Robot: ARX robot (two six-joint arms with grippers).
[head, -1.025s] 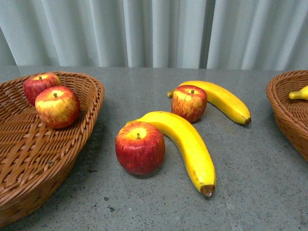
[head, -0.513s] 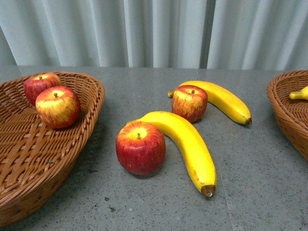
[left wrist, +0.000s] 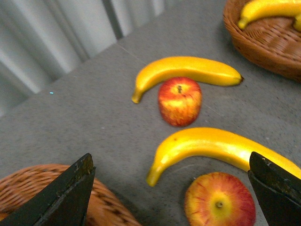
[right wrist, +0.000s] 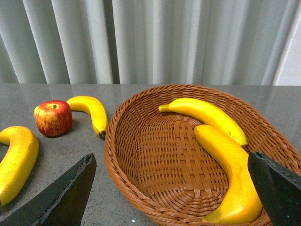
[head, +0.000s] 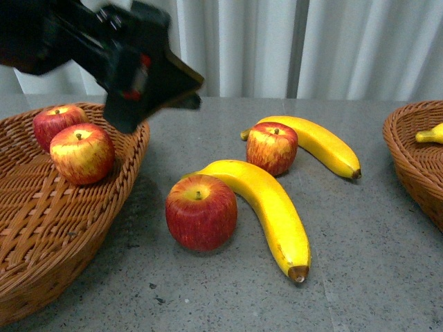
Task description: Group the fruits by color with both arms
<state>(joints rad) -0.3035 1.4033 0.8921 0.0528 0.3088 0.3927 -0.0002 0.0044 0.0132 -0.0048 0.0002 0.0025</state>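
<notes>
The left end effector (head: 188, 90) has swung into the front view above the apple basket (head: 41, 228); its wrist view shows it spread, likely lining up the near apple (left wrist: 219, 202) on the worktop (left wrist: 94, 108); right wrist view: right end effector (right wrist: 171, 157) spread, facing the banana basket (right wrist: 113, 155).

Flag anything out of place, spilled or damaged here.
Nothing is spilled or damaged. Only the near apple, far apple, near banana and far banana lie unsorted on the table, between the left basket and right basket.

Front view: low over grey speckled desk (head: 208, 131), facing pleated pale curtain (head: 277, 41). Left wrist view: raised, angled down at desk centre. Right wrist view: level, close to brown wicker basket (right wrist: 115, 155). Shared by all three: far red-yellow apple (head: 272, 147).
</notes>
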